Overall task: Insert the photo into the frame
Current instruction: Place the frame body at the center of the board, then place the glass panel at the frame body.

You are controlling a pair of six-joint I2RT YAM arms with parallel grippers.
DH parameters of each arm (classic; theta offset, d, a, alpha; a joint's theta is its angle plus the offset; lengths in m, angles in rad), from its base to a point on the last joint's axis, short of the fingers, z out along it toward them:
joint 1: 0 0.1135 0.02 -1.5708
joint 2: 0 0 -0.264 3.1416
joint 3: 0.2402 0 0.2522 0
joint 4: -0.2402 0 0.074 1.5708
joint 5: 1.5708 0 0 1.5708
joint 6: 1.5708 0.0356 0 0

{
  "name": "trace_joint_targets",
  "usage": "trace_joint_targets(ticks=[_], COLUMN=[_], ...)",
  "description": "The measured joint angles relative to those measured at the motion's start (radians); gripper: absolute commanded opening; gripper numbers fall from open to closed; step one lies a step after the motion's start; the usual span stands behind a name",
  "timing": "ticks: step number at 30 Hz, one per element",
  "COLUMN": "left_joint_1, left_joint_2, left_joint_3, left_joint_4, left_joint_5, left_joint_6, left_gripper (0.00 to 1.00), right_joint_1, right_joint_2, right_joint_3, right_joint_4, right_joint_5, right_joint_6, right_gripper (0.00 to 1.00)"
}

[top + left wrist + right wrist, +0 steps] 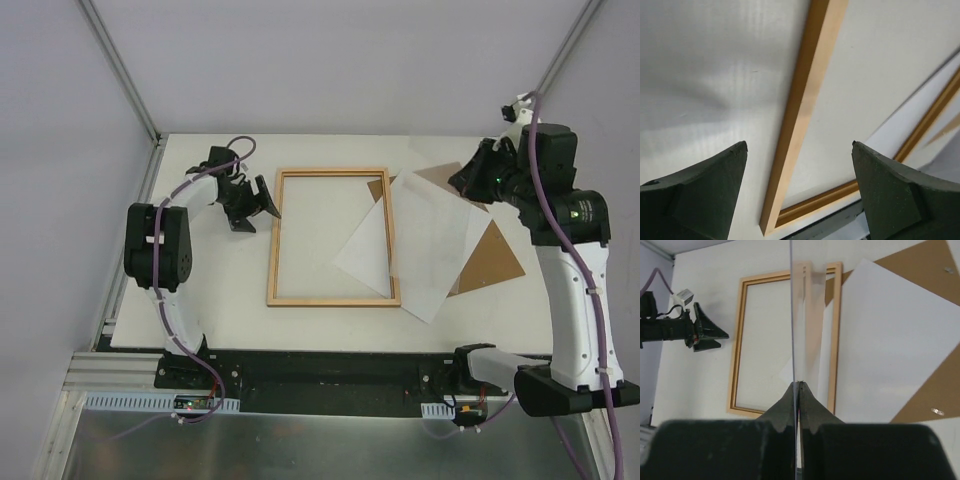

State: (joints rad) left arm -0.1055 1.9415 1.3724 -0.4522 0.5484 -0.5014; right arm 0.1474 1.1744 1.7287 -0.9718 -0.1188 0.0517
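The frame (275, 240) lies flat in the middle of the table, pale wood side up, its opening bare. The photo (440, 240) lies white side up to its right. One corner of the photo crosses the frame's right rail into the opening, and the rail still shows there. My left gripper (270, 198) hangs open by the frame's far left corner. In the left wrist view the left gripper (799, 143) has a frame rail (805, 90) running between its fingers, untouched. My right gripper (798, 382) is shut on a clear pane (807, 315), held upright and edge-on above the photo (890, 340).
A brown backing board (495, 258) lies partly under the photo at the right. The white table (200, 310) ends in a dark front edge near the arm bases. Grey enclosure walls and metal posts stand behind and at both sides.
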Motion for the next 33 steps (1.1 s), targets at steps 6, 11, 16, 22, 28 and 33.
trace_joint_targets(ticks=[6,11,16,22,28,33], left_joint_1=[0.0,0.0,0.0,0.0,0.0,0.0], left_joint_2=[-0.143,-0.355,-0.591,-0.753,-0.756,-0.716], left_joint_3=[-0.04,-0.151,-0.272,-0.369,-0.423,-0.433], left_joint_4=[-0.079,-0.107,-0.142,-0.169,-0.172,-0.162], left_joint_5=[-0.246,-0.292,-0.296,-0.301,-0.301,-0.296], left_joint_6=[-0.006,-0.015,0.016,0.048,0.063,0.064], left_gripper=[0.81,0.84,0.95,0.93,0.93,0.93], right_joint_1=[0.128,0.147,0.142,0.12,0.105,0.097], right_joint_2=[0.053,0.08,0.134,0.203,0.3,0.352], right_joint_3=[-0.021,-0.132,-0.277,-0.45,-0.52,-0.545], right_joint_4=[0.103,0.255,0.451,0.687,0.842,0.942], right_joint_5=[-0.089,-0.206,-0.325,-0.432,-0.518,-0.566], right_joint_6=[0.069,0.169,0.286,0.439,0.538,0.579], right_gripper=[0.01,0.01,0.01,0.01,0.01,0.01])
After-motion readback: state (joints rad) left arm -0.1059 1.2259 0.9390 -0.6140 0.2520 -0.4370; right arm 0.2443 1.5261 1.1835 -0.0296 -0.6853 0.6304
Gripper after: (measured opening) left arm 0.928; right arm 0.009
